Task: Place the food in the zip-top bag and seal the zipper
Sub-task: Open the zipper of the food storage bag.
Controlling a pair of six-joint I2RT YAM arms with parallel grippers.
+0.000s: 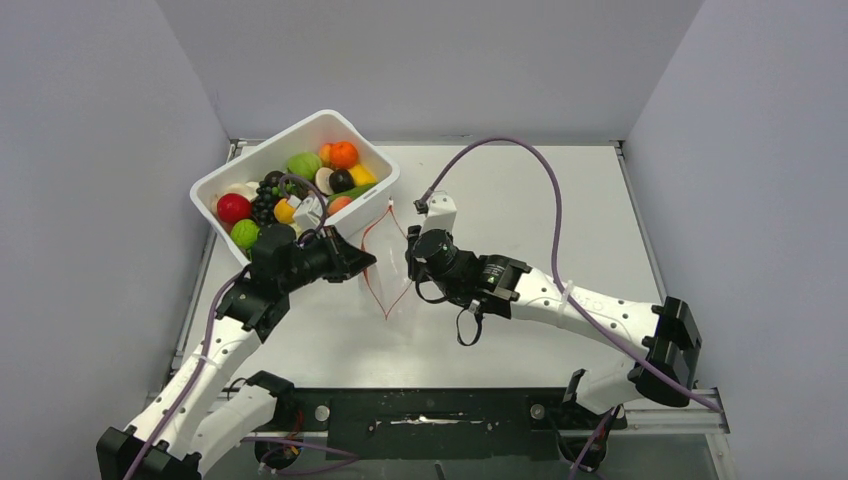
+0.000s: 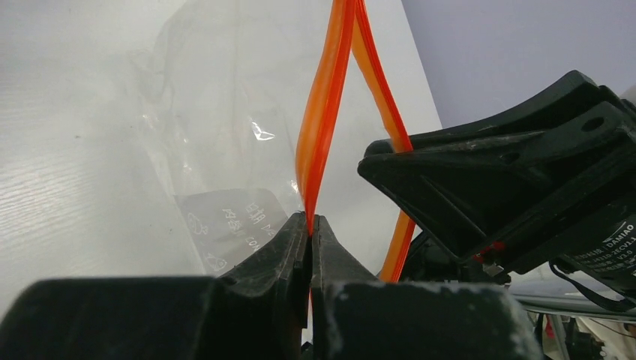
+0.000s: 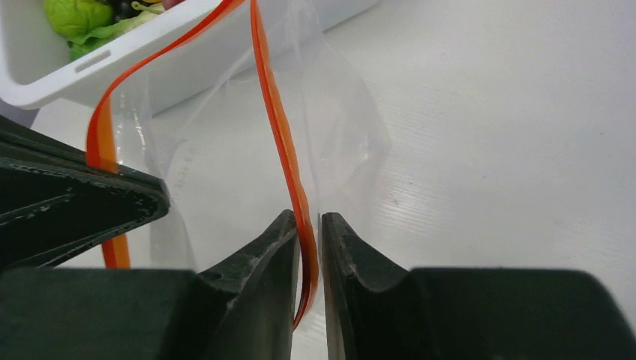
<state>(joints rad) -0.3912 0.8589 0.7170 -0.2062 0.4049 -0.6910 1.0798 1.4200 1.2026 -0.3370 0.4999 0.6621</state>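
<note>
The clear zip-top bag [image 1: 398, 300] hangs in the air between my two grippers, its mouth pulled open into a lens shape. Its red-orange zipper [image 1: 371, 285] outlines the mouth. My left gripper [image 1: 366, 263] is shut on the left strip of the zipper [image 2: 322, 112], pinched at the fingertips [image 2: 310, 219]. My right gripper [image 1: 411, 250] is closing on the right strip [image 3: 274, 112], which runs between its tips [image 3: 307, 221] with a sliver of slack. The bag [image 3: 337, 135] looks empty. The food [image 1: 305, 165] lies in the white bin.
The white bin [image 1: 213, 196] of toy fruit and vegetables stands just behind and left of the bag; its rim shows in the right wrist view [image 3: 112, 71]. The right gripper's body [image 2: 510, 180] sits close in front of the left wrist camera.
</note>
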